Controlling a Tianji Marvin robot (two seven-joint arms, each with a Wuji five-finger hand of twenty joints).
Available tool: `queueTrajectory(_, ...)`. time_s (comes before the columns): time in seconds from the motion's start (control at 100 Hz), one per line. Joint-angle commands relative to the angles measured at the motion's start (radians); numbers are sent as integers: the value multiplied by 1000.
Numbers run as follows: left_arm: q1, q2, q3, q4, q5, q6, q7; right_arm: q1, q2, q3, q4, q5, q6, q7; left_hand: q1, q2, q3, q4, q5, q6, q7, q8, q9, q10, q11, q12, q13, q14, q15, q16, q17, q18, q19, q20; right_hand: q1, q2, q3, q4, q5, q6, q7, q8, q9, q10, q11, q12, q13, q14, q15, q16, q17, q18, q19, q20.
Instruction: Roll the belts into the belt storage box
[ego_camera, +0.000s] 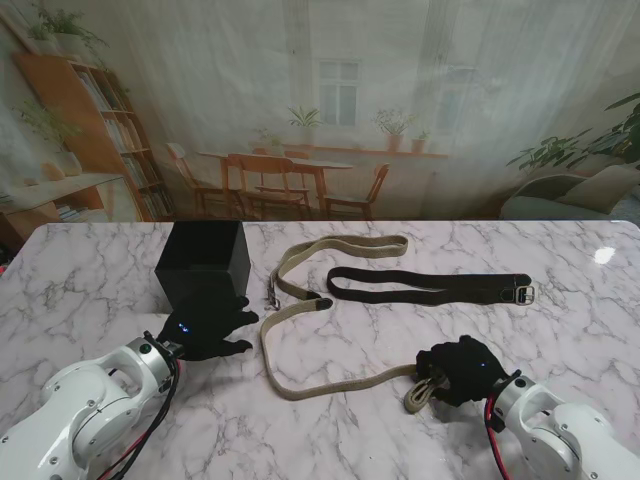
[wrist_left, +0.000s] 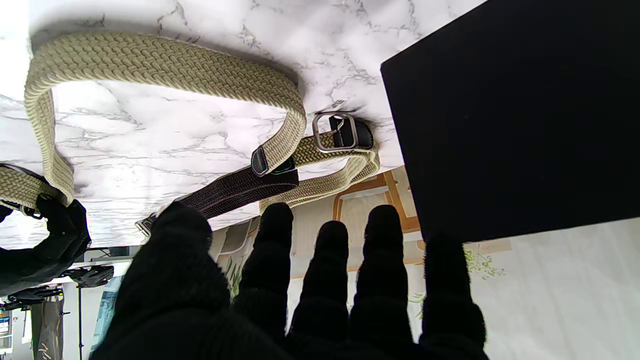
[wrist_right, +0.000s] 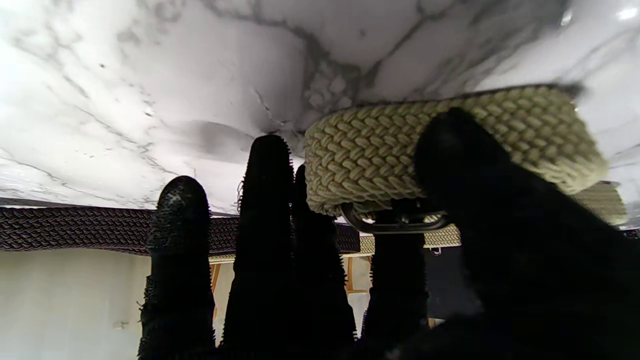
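At lower right of the stand view, the black-gloved right hand (ego_camera: 462, 368) grips the started coil of a soft, limp tan braided webbing belt (ego_camera: 300, 385). The left hand (ego_camera: 210, 328) rests open and empty beside the black belt storage box (ego_camera: 203, 264), centre left. The belt looks light and floppy, so the buckle-end coil seems the firmest hold.

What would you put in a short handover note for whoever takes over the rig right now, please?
Right hand: shut on the buckle end of a beige belt, first turn started.
Left hand: open, holding nothing, beside the black box.
Black belt: flat, unrolled, farther from me.
Done: nothing in the box that I can see.
Left: roll all three belts and box them.
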Motion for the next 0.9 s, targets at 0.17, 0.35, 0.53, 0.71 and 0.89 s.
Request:
queueTrajectory(0.17, 1, 0, 3, 7, 0, 5, -10, -1, -10, -9, 13, 14, 46, -30, 1, 45, -23, 2, -14, 23, -10, 4, -29, 18, -15, 7, -13, 15, -11, 6, -14, 34, -25, 11, 69, 96, 13, 10, 21, -11, 108, 53, 222, -79, 145, 110, 114, 5, 113, 54, 47, 38, 55, 23)
queueTrajectory(0.35, 1, -1, 4, 10, -3, 3, -3, 1, -11, -12, 27, -2, 54, -70, -1, 45, -23, 2, -21, 23, -13, 2, -30, 17, -15, 8, -13, 14, -11, 6, -14, 34, -25, 11, 72, 105, 6, 9, -18, 27, 51, -5, 318, -124, 206, 118, 162, -6, 140, 67, 72, 24, 73, 22)
queueTrajectory(0.53, -1, -1, 7, 15, -9, 3, 5, 6, -11, -13, 41, -2, 42, -96, -3, 50, -23, 2, -63, 34, -33, -5, -32, 17, -14, 8, -11, 13, -9, 8, -12, 33, -23, 12, 24, 149, 54, 73, -111, 165, -376, -80, 409, -143, 271, 73, 249, -2, 203, 91, 127, 13, 121, -2)
queueTrajectory(0.71, -1, -1, 7, 15, -8, 5, 4, 13, -9, -18, 52, -11, 25, -110, -4, 50, -24, 2, -62, 39, -33, -7, -33, 18, -13, 9, -11, 14, -8, 9, -13, 33, -23, 12, 36, 171, 58, 119, -299, 46, -459, -223, 463, -117, 223, 71, 288, 25, 206, 89, 141, 29, 130, -14)
queueTrajectory(0.89, -1, -1, 6, 16, -8, 5, 5, 13, -6, -16, 48, -31, 11, -126, -3, 51, -23, 3, -60, 38, -32, -7, -33, 18, -12, 9, -11, 14, -8, 9, -13, 33, -23, 12, 75, 201, 53, 108, -322, -140, -468, -231, 468, -104, 176, 58, 295, 38, 185, 83, 143, 30, 129, -16)
